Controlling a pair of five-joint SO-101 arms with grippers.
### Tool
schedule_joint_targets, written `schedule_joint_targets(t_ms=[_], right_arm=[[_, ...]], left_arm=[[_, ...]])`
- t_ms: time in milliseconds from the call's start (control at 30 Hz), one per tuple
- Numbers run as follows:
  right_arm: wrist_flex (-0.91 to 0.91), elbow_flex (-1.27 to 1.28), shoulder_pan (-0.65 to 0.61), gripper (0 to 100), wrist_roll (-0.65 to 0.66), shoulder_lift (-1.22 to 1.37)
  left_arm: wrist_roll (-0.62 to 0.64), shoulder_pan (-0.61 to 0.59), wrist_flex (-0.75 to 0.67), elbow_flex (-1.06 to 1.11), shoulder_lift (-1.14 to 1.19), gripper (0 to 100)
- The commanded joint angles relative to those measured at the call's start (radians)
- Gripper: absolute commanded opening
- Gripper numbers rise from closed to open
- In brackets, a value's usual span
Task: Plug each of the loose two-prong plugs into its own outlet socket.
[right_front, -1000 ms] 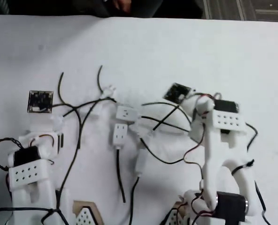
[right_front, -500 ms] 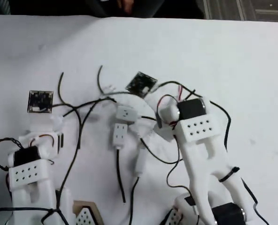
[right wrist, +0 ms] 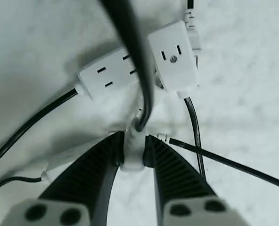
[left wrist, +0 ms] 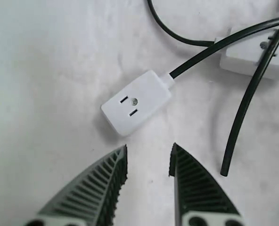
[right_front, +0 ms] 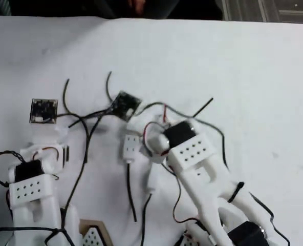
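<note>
I am pinching a white plug (right wrist: 131, 160) in my right gripper (right wrist: 134, 141); its black cord (right wrist: 130, 42) is crossing a long socket block (right wrist: 109, 73) beside a squarer socket (right wrist: 173, 55).

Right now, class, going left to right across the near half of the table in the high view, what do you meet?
Left arm → white outlet socket → right arm.

right gripper (right wrist: 135, 140) | swung left with plug (right wrist: 132, 157) | now near outlets (right wrist: 173, 55)

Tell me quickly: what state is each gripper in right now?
Left gripper: open, empty, just short of a white outlet socket.
Right gripper: shut on a white plug.
</note>
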Motion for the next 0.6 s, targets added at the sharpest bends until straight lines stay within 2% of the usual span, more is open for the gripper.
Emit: schedule_joint_targets(t_ms=[0, 67, 233, 333, 433, 567], right_arm=[[-0.102, 0.029, 0.018, 1.9, -0.012, -0.061], [-0.11, 0.031, 0.054, 1.9, -0.057, -0.102], [-0.104, 0.035, 0.147, 1.8, -0.299, -0.255], [-0.102, 0.037, 0.236, 1.8, -0.397, -0.344], [-0.064, 0.037, 0.321, 1.8, -0.45, -0.406], [0.025, 0.037, 0.371, 1.8, -0.457, -0.452]], left_arm=[[0.003, 0.012, -0.014, -0.006, 0.002, 16], [0.003, 0.044, -0.012, -0.006, 0.002, 16], [0.011, 0.145, -0.006, -0.009, 0.004, 23], [0.012, 0.188, 0.02, -0.029, 0.005, 25], [0.055, 0.246, 0.081, -0.063, 0.005, 25], [0.135, 0.363, 0.193, -0.147, 0.005, 25]])
